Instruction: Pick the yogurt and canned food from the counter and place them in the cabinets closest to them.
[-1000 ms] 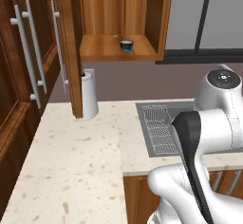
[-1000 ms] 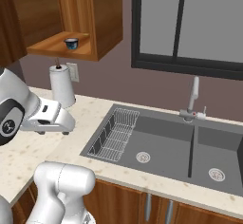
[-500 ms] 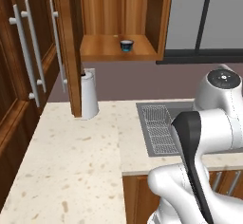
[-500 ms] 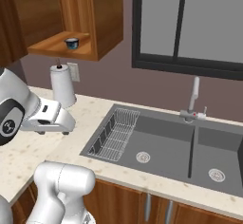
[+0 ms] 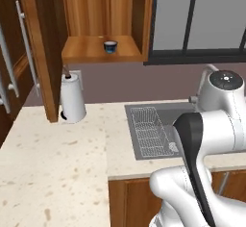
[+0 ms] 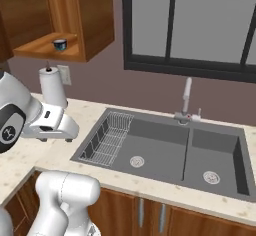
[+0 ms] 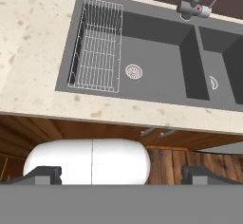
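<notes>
The yogurt sits upright on the open cabinet shelf point(image 5: 96, 55), a small dark cup with a pale top, so that half of the task looks done. It lies high and far to the left of the pincer point(image 7: 121, 174), which points down over the near edge of the worktop point(image 7: 28, 52) beside the sink point(image 7: 156, 66). The pincer's two dark tips stand wide apart with nothing between them. The canned food cannot be made out anywhere on the speckled worktop; judging by that, the next move calls for finding it off to one side. The paper-towel roll point(image 5: 72, 98) stands below the shelf, partly behind the open cabinet door point(image 5: 45, 53). The cup's label is too small to read
</notes>
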